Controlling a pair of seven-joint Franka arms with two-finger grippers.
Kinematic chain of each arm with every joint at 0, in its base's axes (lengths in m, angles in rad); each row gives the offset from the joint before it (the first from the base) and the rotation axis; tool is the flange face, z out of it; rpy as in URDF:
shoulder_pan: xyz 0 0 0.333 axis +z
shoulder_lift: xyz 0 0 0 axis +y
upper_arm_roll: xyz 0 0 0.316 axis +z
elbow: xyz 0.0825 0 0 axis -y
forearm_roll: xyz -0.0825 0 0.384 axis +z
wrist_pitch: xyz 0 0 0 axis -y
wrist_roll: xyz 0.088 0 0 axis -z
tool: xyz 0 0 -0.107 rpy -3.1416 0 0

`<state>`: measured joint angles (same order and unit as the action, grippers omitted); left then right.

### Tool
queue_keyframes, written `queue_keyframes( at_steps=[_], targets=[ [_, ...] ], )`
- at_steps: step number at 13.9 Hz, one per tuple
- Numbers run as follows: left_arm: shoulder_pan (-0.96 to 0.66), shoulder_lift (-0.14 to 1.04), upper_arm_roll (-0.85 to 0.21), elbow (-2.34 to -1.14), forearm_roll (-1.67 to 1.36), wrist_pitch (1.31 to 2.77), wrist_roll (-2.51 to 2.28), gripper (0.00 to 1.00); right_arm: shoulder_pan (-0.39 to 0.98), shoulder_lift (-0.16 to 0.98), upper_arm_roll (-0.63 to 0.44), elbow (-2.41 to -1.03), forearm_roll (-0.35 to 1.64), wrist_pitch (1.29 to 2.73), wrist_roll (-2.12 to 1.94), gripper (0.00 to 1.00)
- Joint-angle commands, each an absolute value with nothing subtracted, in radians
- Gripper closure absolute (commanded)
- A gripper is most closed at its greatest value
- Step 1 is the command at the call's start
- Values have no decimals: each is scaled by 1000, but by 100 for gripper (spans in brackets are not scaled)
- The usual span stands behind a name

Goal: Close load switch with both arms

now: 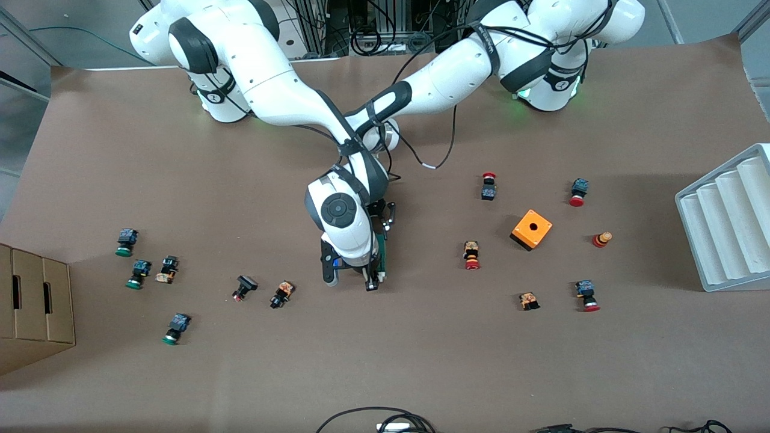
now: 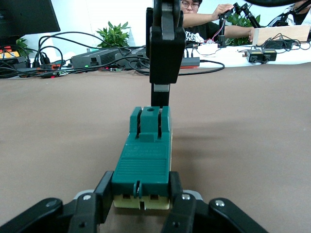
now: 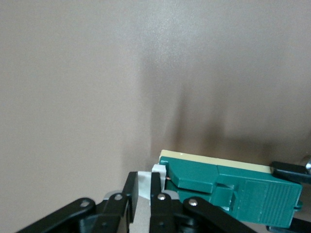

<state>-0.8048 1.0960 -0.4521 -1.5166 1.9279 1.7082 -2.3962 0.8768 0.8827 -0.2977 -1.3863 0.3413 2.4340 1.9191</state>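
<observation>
The load switch (image 1: 382, 252), a narrow green bar with a cream base, lies on the brown table at its middle. My left gripper (image 1: 390, 218) is shut on the end of the bar that lies farther from the front camera; in the left wrist view its fingers (image 2: 103, 190) clamp both sides of the switch (image 2: 146, 155). My right gripper (image 1: 373, 282) comes down at the nearer end and is opening around the small white piece at the end of the green body (image 3: 233, 189). It shows upright in the left wrist view (image 2: 163, 73).
Several red- and green-capped push buttons lie scattered toward both ends of the table. An orange box with a hole (image 1: 532, 229) stands toward the left arm's end, near a grey ribbed tray (image 1: 728, 222). A cardboard box (image 1: 33, 307) stands at the right arm's end.
</observation>
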Motion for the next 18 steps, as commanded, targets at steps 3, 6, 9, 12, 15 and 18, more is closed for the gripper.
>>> queue_keyframes(
  at_steps=[3,6,9,12,15,18],
  targets=[
    [-804,1108,-454,-1511,1944,1706,-2388,51,819,838,-264,-1350,391,2367,1884,0],
    [-804,1106,-454,-1509,1944,1706,-2387,51,772,705,-262,-1405,391,2294,1650,0],
    [-804,1104,-454,-1509,1939,1706,-2387,37,700,548,-258,-1474,391,2142,1377,0],
    [-804,1098,-456,-1509,1939,1706,-2385,0,592,399,-244,-1515,391,1937,1029,0],
    [-804,1097,-456,-1508,1939,1706,-2384,0,476,269,-245,-1543,368,1765,688,0],
    [-804,1094,-456,-1509,1936,1706,-2385,0,376,160,-242,-1565,236,1663,391,0]
  ],
)
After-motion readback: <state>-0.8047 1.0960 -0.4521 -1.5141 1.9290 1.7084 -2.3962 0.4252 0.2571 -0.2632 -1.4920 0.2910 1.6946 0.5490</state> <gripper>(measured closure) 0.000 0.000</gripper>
